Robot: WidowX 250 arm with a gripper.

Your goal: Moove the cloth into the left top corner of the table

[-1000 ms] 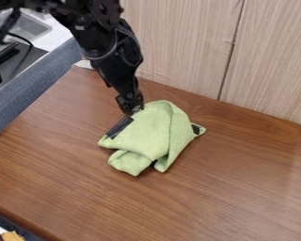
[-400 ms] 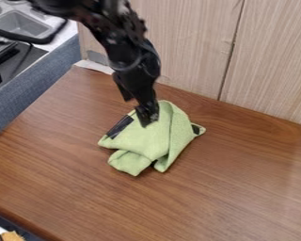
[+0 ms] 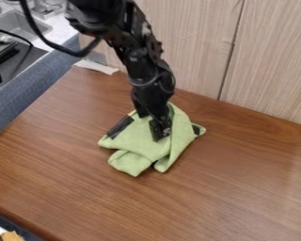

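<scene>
1. Sitting at the upper left is a grey sink basin [image 3: 18,22], with a black cable running near it.
2. At the bottom left corner, a tan object [image 3: 12,236] shows partly, cut off by the edge.
3. A blue-grey panel [image 3: 43,80] slants along the left side of the brown wooden table [image 3: 65,155].
4. By the table's upper left corner lies a whitish strip [image 3: 96,66], near the foot of the wall.
5. The green cloth [image 3: 131,145] lies folded and crumpled near the middle of the table, well apart from that corner. A dark patch marks its left side and another its right tip.
6. Coming from the top edge, the black arm [image 3: 140,59] slants down to the gripper [image 3: 151,127], which points downward over the cloth's upper part. Its two fingers stand spread apart.
7. Pale wood-grain panels [image 3: 272,52] rise behind the table, split by a dark vertical seam.
</scene>
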